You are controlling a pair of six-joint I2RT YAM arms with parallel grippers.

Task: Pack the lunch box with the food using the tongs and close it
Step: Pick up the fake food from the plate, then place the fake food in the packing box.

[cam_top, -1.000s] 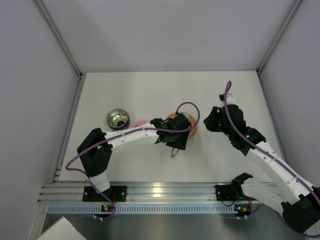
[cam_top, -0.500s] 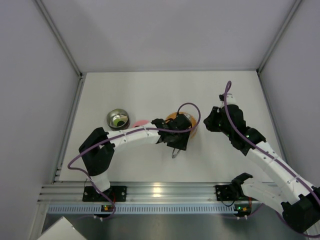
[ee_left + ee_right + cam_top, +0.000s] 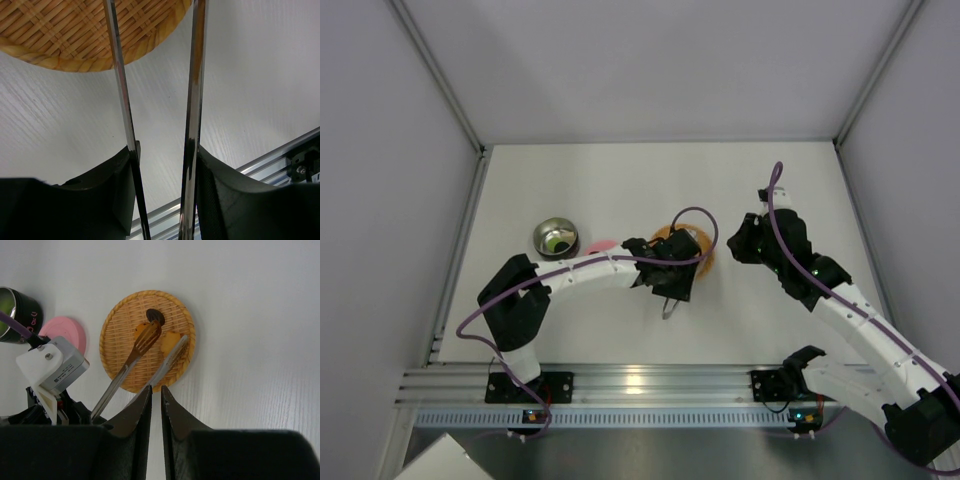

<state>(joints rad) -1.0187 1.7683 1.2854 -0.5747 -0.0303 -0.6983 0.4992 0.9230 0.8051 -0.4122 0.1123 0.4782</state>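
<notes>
My left gripper point(image 3: 670, 278) hangs over the near edge of the orange woven plate point(image 3: 120, 325), part open around the silver tongs point(image 3: 125, 371). In the left wrist view both tong arms point(image 3: 121, 90) run up between my fingers point(image 3: 225, 200) towards the plate point(image 3: 70, 35). The slotted tong tip lies over an orange piece of food point(image 3: 141, 330); a black piece point(image 3: 155, 316) and a pale yellow piece point(image 3: 171, 340) lie beside it. The steel lunch box point(image 3: 555, 238) stands to the left with green food inside. Its pink lid point(image 3: 600, 246) lies flat beside it. My right gripper point(image 3: 156, 392) hovers right of the plate, shut and empty.
Grey walls enclose the white table on three sides. An aluminium rail point(image 3: 640, 385) runs along the near edge and shows in the left wrist view point(image 3: 280, 155). The left arm's purple cable point(image 3: 695, 215) loops above the plate.
The left arm has shifted very slightly and the tongs stay over the plate. The right arm has not moved.
</notes>
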